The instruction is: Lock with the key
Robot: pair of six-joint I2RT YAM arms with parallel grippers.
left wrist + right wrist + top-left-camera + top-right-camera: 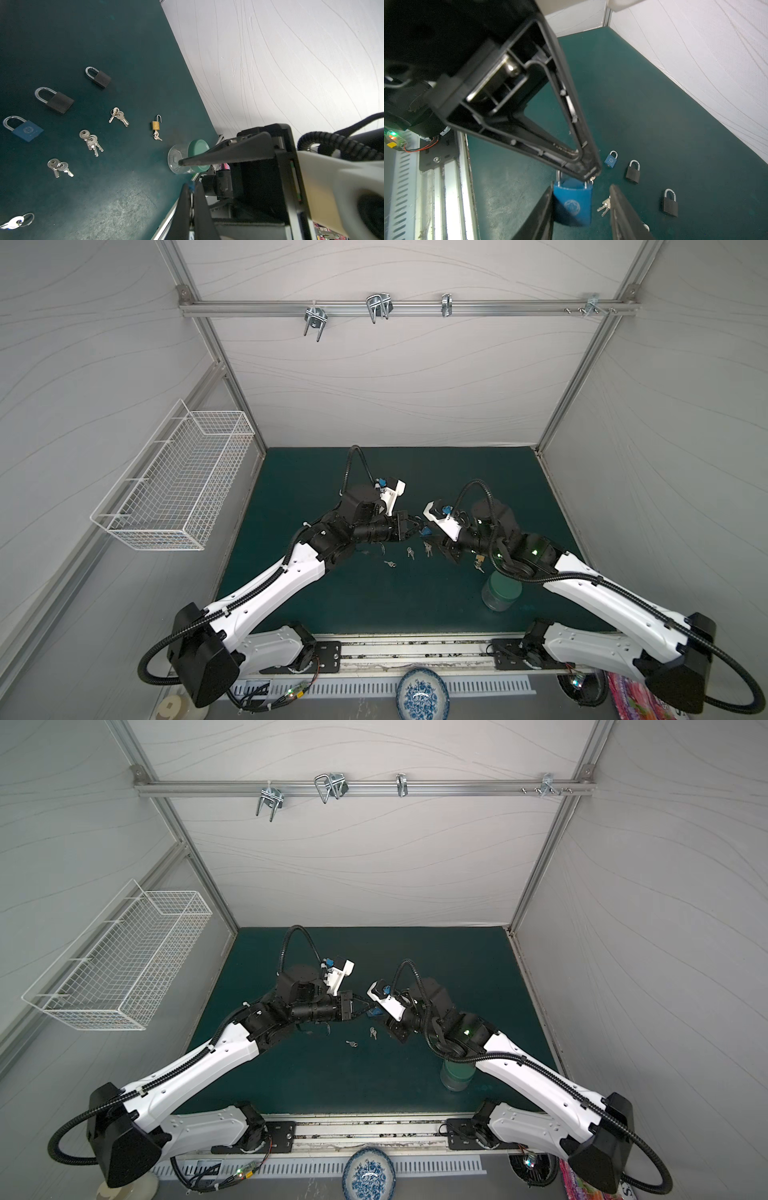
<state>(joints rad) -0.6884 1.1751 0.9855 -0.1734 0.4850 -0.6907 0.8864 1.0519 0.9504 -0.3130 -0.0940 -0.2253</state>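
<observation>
Holding the square blue metal padlock (572,201) above the dark green mat (124,187): left gripper (588,174) pinched shut on its top, right gripper (581,187) jaws straddling the body, not clamped. No key inserted; silver key bunches (91,142) lie on the mat. Locking not done.

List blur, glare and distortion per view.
In both top views, wide-angle perspective splays the frame posts; in the left wrist view, the white mount is soft and the mat shows a pale sheen; in the right wrist view, the near blue padlock is blurred.
</observation>
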